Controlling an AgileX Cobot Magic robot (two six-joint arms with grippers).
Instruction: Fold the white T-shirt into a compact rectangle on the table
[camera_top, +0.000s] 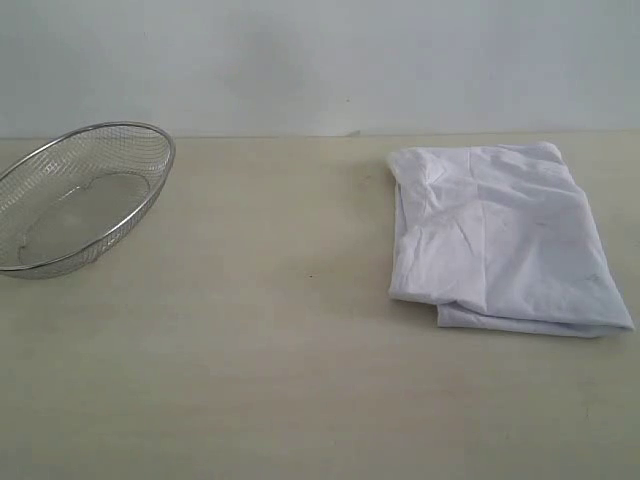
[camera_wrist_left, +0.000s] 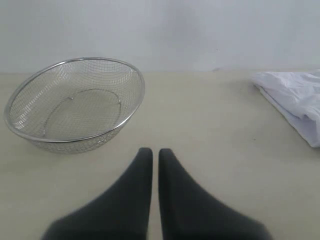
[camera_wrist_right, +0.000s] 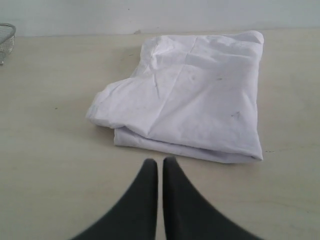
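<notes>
Pale beige and matte, the table (camera_top: 300, 380) spreads wide under a plain whitish wall (camera_top: 320, 60). The white T-shirt (camera_top: 500, 240) lies on its right-hand part, well apart from everything else. It is already doubled into a rough rectangle of several layers. One corner on the side facing me bulges round, and a lower layer pokes out along that same edge.

I judge it light, soft and limp: thin cotton that will sag and slide over itself, though it will not break. To square it up I would pinch a corner or a folded edge, through all the layers, rather than the slack middle. Creases run across the top. A few tiny dark specks may be lint or marks, too small for me to say.

My right gripper (camera_wrist_right: 160, 162) hangs well above the table and well back from the shirt, its dark tapered fingers pressed together on nothing. My left gripper (camera_wrist_left: 151, 152) is likewise clenched and empty. It is held high, well back from the round wire-mesh basket (camera_wrist_left: 75, 105) of shiny metal at the table's left.
</notes>
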